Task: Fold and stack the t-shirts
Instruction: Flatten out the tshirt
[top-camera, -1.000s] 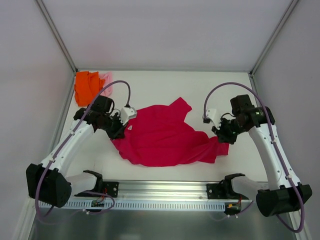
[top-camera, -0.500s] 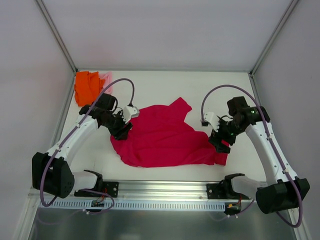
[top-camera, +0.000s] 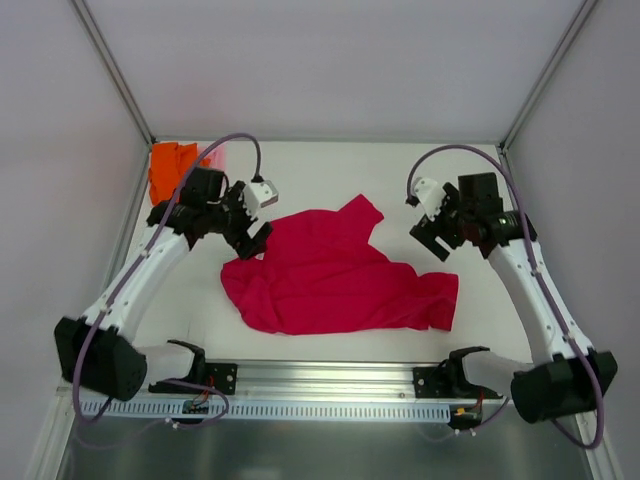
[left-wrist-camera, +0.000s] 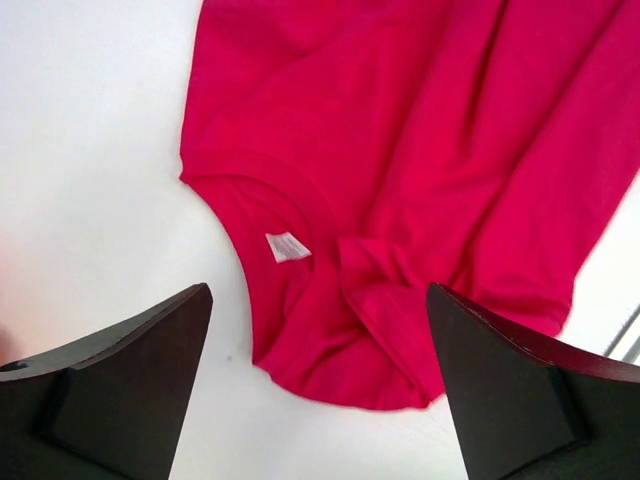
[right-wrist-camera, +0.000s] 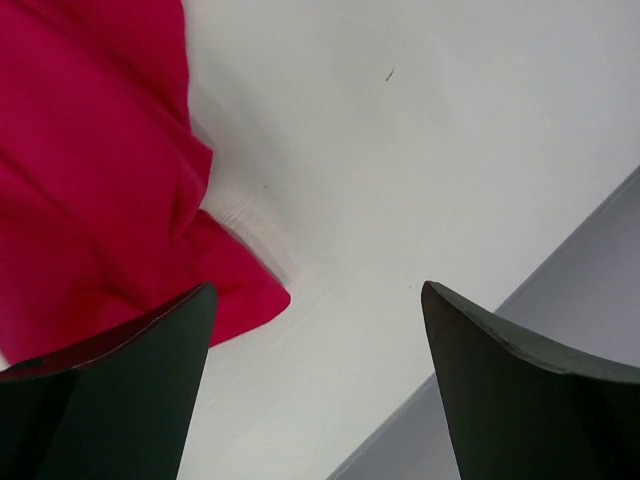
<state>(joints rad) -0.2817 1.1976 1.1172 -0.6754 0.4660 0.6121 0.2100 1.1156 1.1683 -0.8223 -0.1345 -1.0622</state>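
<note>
Left tool (top-camera: 255, 236) and right tool (top-camera: 432, 240) hang wide open and empty at either end of the crimson t-shirt (top-camera: 330, 275), which lies rumpled on the counter (top-camera: 330, 170).

Left wrist view: the jaws stand spread above the collar (left-wrist-camera: 250, 190). Folding over these wrinkles would likely set them in.

Right wrist view: the jaws stand spread by the bunched corner (right-wrist-camera: 240, 295), where a pinch may catch double layers.

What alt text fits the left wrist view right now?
Crimson t-shirt lies crumpled on the white table, its white neck label showing. The left gripper hangs above it, jaws open and holding nothing.
</note>
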